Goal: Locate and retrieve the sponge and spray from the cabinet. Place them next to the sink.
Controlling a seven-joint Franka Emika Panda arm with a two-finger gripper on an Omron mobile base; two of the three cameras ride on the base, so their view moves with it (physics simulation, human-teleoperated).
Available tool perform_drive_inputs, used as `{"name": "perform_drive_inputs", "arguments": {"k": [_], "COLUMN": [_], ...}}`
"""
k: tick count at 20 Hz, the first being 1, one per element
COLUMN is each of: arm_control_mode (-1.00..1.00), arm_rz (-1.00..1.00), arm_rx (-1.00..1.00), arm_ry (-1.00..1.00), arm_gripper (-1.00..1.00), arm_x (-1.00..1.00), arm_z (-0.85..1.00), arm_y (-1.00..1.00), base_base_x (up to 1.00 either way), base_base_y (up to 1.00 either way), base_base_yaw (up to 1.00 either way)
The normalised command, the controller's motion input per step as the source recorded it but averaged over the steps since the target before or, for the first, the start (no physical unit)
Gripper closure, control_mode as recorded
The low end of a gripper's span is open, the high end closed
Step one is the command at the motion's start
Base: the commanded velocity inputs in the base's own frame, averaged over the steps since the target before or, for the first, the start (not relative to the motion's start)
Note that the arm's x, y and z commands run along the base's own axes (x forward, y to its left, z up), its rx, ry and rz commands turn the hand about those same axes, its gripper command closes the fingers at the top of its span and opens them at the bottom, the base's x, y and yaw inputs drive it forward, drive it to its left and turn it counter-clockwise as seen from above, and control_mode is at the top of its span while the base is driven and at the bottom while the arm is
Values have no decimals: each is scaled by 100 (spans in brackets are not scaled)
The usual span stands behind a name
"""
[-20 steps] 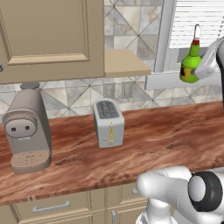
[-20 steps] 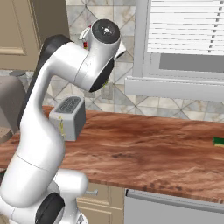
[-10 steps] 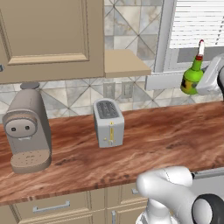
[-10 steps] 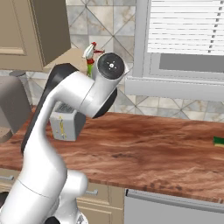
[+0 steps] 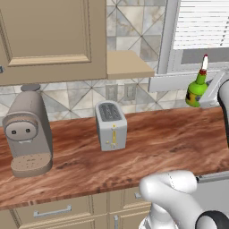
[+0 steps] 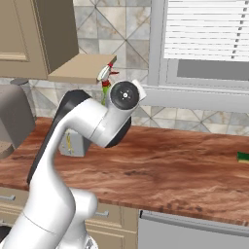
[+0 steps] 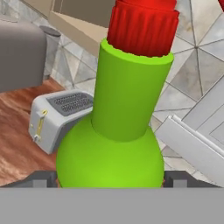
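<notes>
Above the far right of the wooden desk [image 5: 156,143], the spray bottle [image 5: 197,87] hangs in the air in front of the window ledge [image 5: 179,80], carried by the white arm [image 6: 92,131]. In the hand view the bottle's round green body [image 7: 111,162] sits between the two dark fingers [image 7: 41,178], which stand wide and appear clamped on its widest part, the red collar [image 7: 142,26] rising above the narrow neck. The sponge [image 6: 243,157] already lies on the desk at the far right edge of the right base view, well apart from the bottle. A toaster [image 5: 111,125] and a coffee machine [image 5: 27,132] stand to the left, below the closed cabinet [image 5: 49,36] and its side shelf [image 5: 127,65].

The bottle looks like stiff, smooth plastic, probably light but slippery, and top-heavy with its trigger head. The grip low on the bulging body seems the sound one; a hold on the thin neck would likely let it swing. Setting it down upright calls for a level, gentle release.
</notes>
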Motion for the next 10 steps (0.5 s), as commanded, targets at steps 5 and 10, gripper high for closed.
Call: {"name": "perform_drive_inputs", "arguments": {"k": [5,10], "arm_control_mode": [-100,-100], "arm_rz": [-2,-1], "arm_rx": [0,0], "arm_ry": [8,10], "arm_gripper": [100,100], "arm_x": [0,0], "arm_z": [-33,-35], "arm_y": [-11,-1], "base_base_x": [0,0], "base_base_y": [0,0], "base_base_yaw": [0,0]}}
